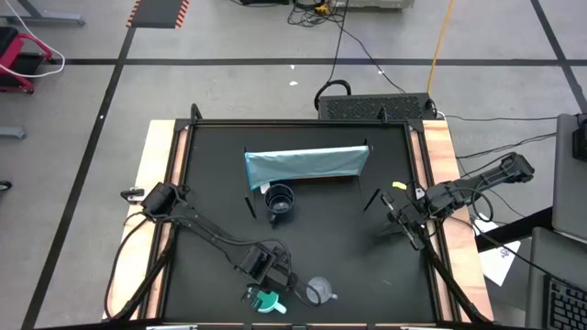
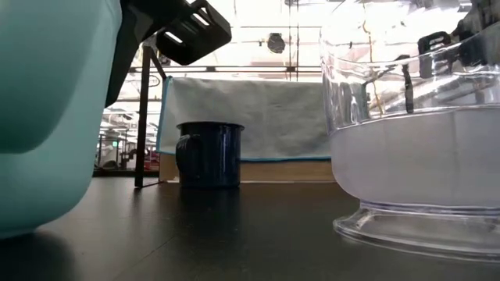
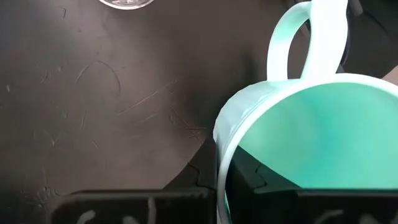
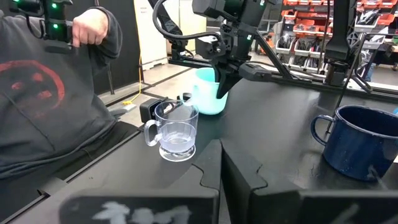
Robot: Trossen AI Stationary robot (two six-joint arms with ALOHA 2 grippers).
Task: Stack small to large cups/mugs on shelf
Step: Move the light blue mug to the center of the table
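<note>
Near the bottom centre of the overhead frame, the left gripper (image 1: 267,286) is reaching down over the turquoise mug (image 1: 266,299), its fingers pinching the mug's rim. From the right wrist camera the same gripper (image 4: 221,86) is coming down from above onto that mug (image 4: 207,91), which is held just above the black table (image 1: 330,229). In the left wrist picture the mug's mouth (image 3: 317,134) is filling the right half of the frame, handle pointing toward the upper edge.

Just to the right of it in the overhead frame, the clear mug (image 1: 318,291) is standing upright and apart from the turquoise one. The navy mug (image 1: 280,201) is sitting upright in the middle of the frame, just below the shelf (image 1: 305,164), a long pale blue-grey panel lying across the upper centre.

The right gripper (image 1: 401,224) is waiting at the right edge of the table, its fingers pressed together and holding nothing.

At the left of the right wrist picture, a person (image 4: 50,93) in a grey shirt is standing beside the table.
</note>
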